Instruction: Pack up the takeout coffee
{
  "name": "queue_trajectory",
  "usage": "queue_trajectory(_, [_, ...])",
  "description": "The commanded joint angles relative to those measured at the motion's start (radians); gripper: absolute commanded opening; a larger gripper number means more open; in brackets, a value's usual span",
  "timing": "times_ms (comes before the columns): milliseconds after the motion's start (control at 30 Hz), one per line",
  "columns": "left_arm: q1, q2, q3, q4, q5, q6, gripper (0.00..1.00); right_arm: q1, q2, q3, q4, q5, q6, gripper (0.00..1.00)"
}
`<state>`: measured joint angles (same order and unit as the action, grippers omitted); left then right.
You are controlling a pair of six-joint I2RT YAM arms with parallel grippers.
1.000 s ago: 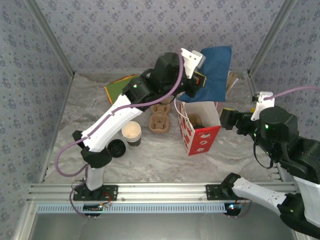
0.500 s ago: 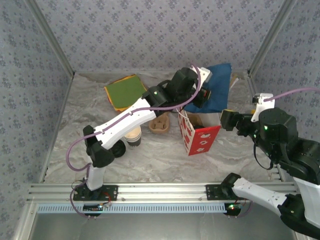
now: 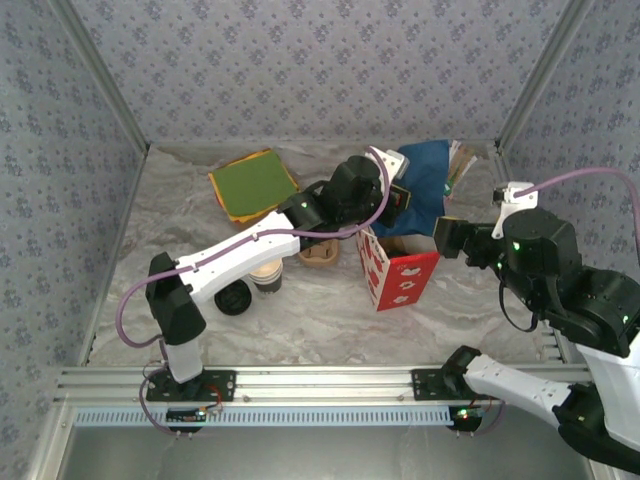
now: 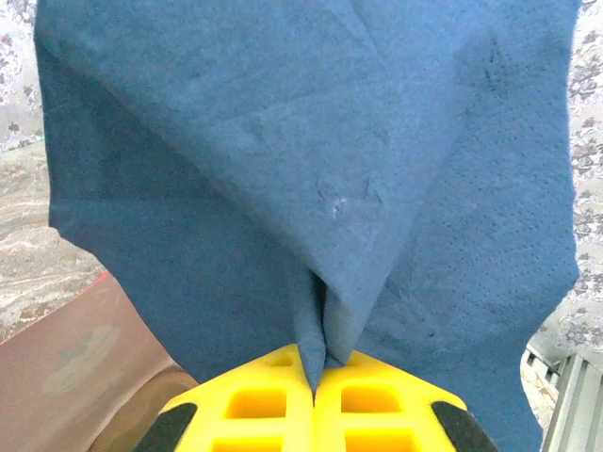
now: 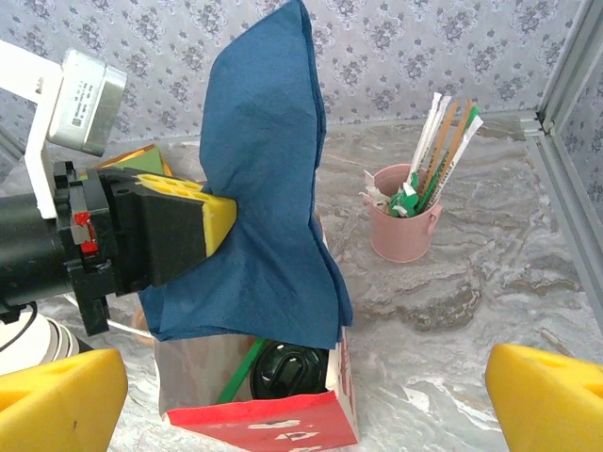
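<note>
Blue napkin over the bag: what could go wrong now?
The blue napkin, pinched in the left tool, spreads wide, so it might catch on the rim of the bag and flop outside. Pushing it down could also tip the bag, or press on the coffee's black lid inside.

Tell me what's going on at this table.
The left gripper is shut on a blue napkin and holds it over the open red-and-white bag. A black lid shows inside the bag, apparently the coffee cup already packed. The right gripper is open beside the bag and holds nothing. A pink pot of straws stands behind the bag.
</note>
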<state>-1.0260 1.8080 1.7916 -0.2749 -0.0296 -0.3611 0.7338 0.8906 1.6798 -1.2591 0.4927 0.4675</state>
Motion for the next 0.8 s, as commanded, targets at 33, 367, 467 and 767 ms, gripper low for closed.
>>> queue_trajectory(33, [0.006, -0.027, -0.029, 0.044, 0.012, -0.012, 0.03, -0.010, 0.001, 0.005, -0.008, 0.009, -0.007, 1.00])
queue_trajectory(367, [0.008, -0.041, -0.055, 0.021, 0.002, -0.013, 0.49, -0.027, 0.016, -0.006, 0.008, 0.003, -0.023, 1.00])
queue_trajectory(467, [0.008, -0.056, -0.047, 0.006, -0.016, -0.009, 0.56, -0.035, 0.021, -0.005, 0.011, -0.001, -0.027, 1.00])
queue_trajectory(767, [0.009, -0.099, -0.016, -0.039, -0.060, 0.000, 0.79, -0.073, 0.034, -0.020, 0.035, -0.039, -0.032, 1.00])
